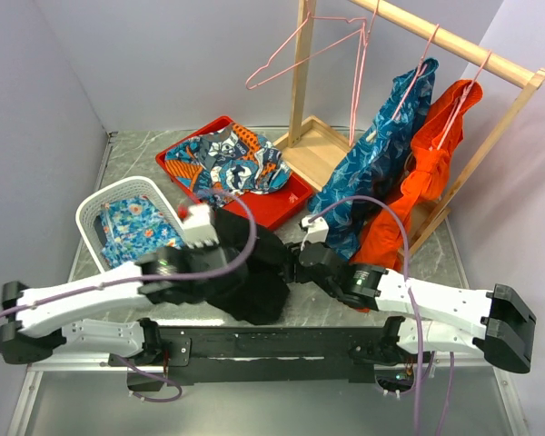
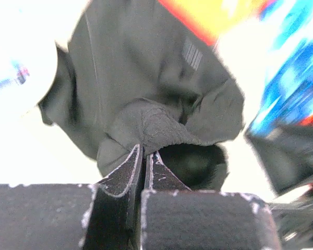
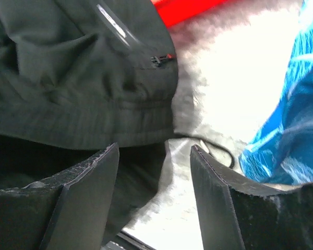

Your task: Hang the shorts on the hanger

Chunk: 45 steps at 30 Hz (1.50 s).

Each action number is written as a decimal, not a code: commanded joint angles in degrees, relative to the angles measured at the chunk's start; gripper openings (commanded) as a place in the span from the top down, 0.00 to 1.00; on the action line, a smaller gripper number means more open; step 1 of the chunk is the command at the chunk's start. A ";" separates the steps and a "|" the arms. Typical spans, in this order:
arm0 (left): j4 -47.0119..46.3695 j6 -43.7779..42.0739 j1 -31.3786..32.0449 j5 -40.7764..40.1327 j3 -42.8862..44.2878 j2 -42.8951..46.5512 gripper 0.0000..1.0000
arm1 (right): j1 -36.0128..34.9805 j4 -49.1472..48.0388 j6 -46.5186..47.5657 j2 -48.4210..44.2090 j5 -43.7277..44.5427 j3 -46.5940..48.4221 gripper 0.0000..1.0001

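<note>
The black shorts [image 1: 254,272] hang bunched from my left gripper between the two arms, in front of the red tray. My left gripper [image 1: 220,265] is at their left side. In the left wrist view its jaws are shut on a raised fold of the shorts [image 2: 151,122], with the tips [image 2: 145,151] meeting in the fabric. My right gripper [image 1: 295,259] is open at the right edge of the shorts [image 3: 83,78]. Only bare table and a loose hem lie between its fingertips [image 3: 154,148]. An empty pink hanger [image 1: 358,82] hangs tilted at the left end of the rail.
A red tray [image 1: 286,213] behind the shorts holds a patterned garment [image 1: 222,159]. A white basket [image 1: 95,213] at the left holds another. The wooden rail [image 1: 454,41] at the back right carries a blue garment [image 1: 381,154] and an orange one [image 1: 427,173] on pink hangers.
</note>
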<state>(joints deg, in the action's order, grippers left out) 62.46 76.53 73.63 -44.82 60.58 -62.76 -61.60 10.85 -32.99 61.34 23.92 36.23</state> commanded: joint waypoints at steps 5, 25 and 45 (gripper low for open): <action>7.60 -13.76 -3.49 -13.72 14.56 5.10 0.99 | 0.26 -7.77 4.78 1.06 -3.61 3.76 0.32; 2.15 -25.03 -3.66 -11.43 17.12 12.05 0.99 | -6.67 -11.29 10.31 11.35 -0.03 16.25 0.19; 1.78 -24.15 -3.66 -9.06 17.56 14.16 0.99 | -6.16 -7.09 12.61 22.77 10.93 26.15 0.34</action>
<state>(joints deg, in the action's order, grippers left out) 65.63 52.16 70.19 -53.32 75.88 -49.65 -69.63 2.22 -19.99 81.36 26.17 55.61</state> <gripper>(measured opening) 0.033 0.736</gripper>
